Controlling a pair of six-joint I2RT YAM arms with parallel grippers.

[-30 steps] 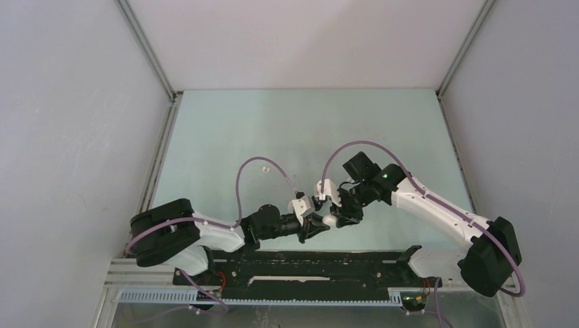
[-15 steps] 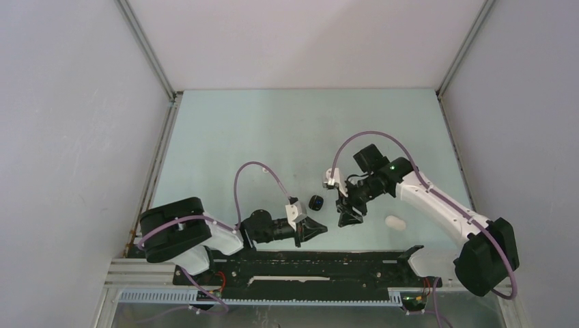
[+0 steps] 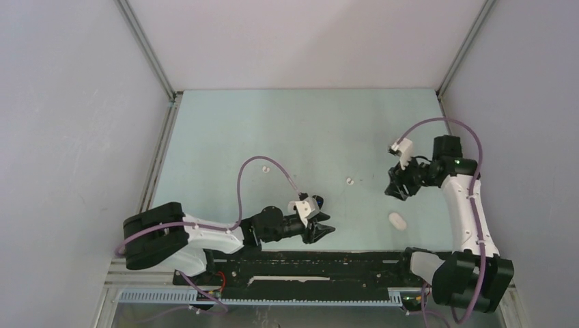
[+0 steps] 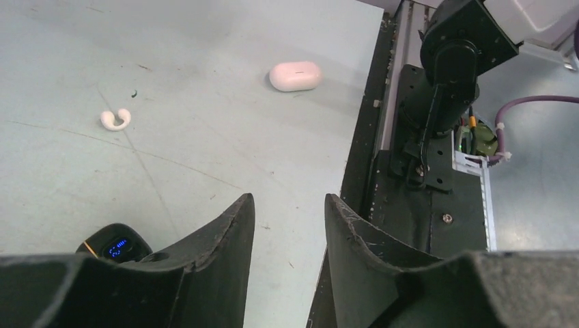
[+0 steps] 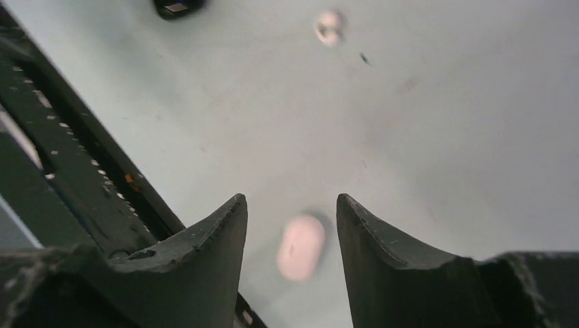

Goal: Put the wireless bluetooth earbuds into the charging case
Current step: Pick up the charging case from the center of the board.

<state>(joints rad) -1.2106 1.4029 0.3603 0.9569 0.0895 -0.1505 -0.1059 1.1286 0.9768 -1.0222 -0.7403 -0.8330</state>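
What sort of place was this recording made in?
Likely a lab robot cell: plain white walls on metal framing box in a pale green table, and the left arm and right arm sit on a black rail.

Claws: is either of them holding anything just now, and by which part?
Nothing. The left claw and right claw both stand open with empty gaps; the white case, black case and earbud lie loose.
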